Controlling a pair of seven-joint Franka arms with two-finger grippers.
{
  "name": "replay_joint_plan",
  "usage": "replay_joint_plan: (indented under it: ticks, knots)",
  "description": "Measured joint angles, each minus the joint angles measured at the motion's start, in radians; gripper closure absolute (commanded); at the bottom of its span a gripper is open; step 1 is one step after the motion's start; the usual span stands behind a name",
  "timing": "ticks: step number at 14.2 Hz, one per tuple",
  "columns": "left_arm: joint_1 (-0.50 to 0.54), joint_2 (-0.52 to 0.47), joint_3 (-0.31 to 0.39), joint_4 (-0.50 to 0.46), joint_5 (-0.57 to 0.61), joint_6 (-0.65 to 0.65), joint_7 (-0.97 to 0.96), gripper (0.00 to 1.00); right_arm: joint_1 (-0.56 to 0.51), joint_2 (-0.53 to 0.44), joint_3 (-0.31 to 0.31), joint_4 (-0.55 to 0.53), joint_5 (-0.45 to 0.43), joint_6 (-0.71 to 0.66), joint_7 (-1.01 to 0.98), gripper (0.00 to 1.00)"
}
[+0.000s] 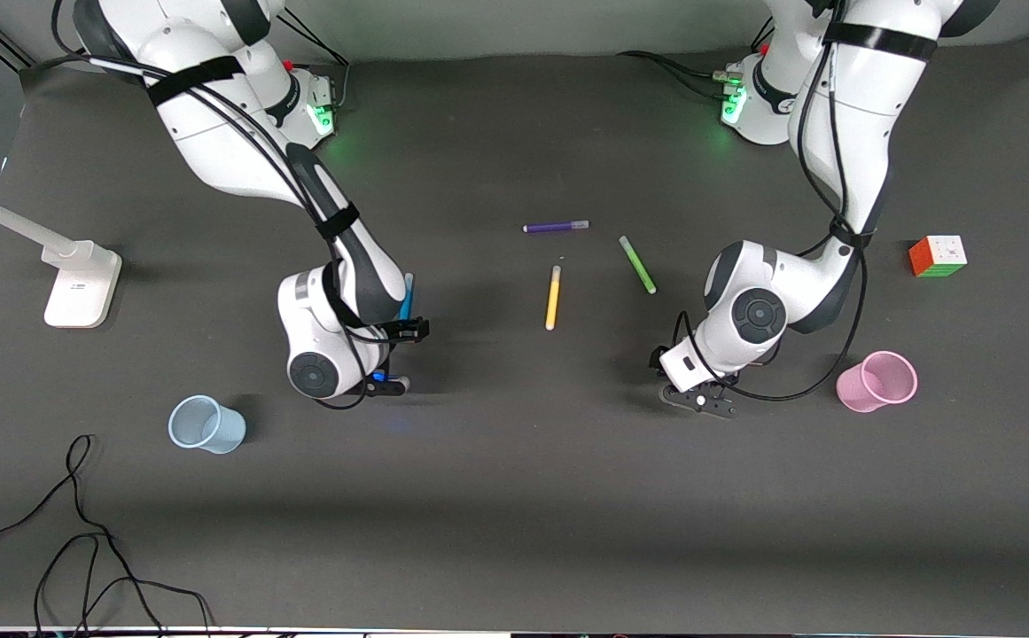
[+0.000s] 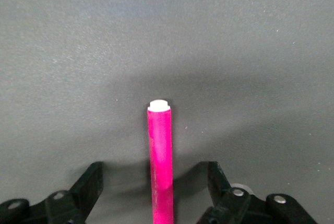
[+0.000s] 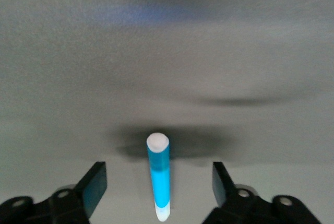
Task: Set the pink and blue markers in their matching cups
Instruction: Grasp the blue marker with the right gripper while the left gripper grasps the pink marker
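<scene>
The pink marker [image 2: 160, 156] lies on the table between the open fingers of my left gripper [image 2: 156, 182], its white end pointing away from the wrist. In the front view this gripper [image 1: 700, 399] is low over the table beside the light pink cup [image 1: 877, 381], and the marker is hidden under it. The blue marker [image 3: 159, 177] lies between the open fingers of my right gripper [image 3: 156, 182]. In the front view part of it [image 1: 406, 297] shows beside the right gripper [image 1: 394, 359]. The pale blue cup [image 1: 206, 424] stands nearer the front camera.
A purple pen [image 1: 556, 227], a yellow pen [image 1: 553, 298] and a green pen [image 1: 637, 264] lie mid-table between the arms. A colour cube [image 1: 938, 256] sits at the left arm's end. A white stand [image 1: 80, 283] and loose cables [image 1: 80, 532] are at the right arm's end.
</scene>
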Motion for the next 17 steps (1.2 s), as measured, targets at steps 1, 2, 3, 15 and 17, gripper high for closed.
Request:
replay_joint_plan:
  ticks: [1,2,3,15,17]
  knots:
    - [0.000,-0.002,0.001,0.000,0.000,0.001,0.000,0.48,0.001,0.004,0.000,0.000,0.000,0.000,0.000,0.73]
    - [0.000,-0.004,0.002,0.001,0.000,0.001,0.000,0.59,0.001,0.006,-0.002,0.000,0.000,-0.003,0.000,0.86]
    - [0.000,-0.006,0.003,0.001,0.000,0.001,0.000,0.66,0.001,0.005,-0.005,0.001,0.000,-0.007,0.000,1.00]
    - [0.018,-0.109,0.016,0.030,0.001,-0.153,0.021,1.00,0.000,-0.098,-0.038,0.034,0.002,-0.053,0.012,1.00]
    - [0.055,-0.193,0.022,0.048,0.003,-0.289,0.072,1.00,-0.002,-0.177,-0.067,0.038,-0.033,-0.066,0.042,1.00]
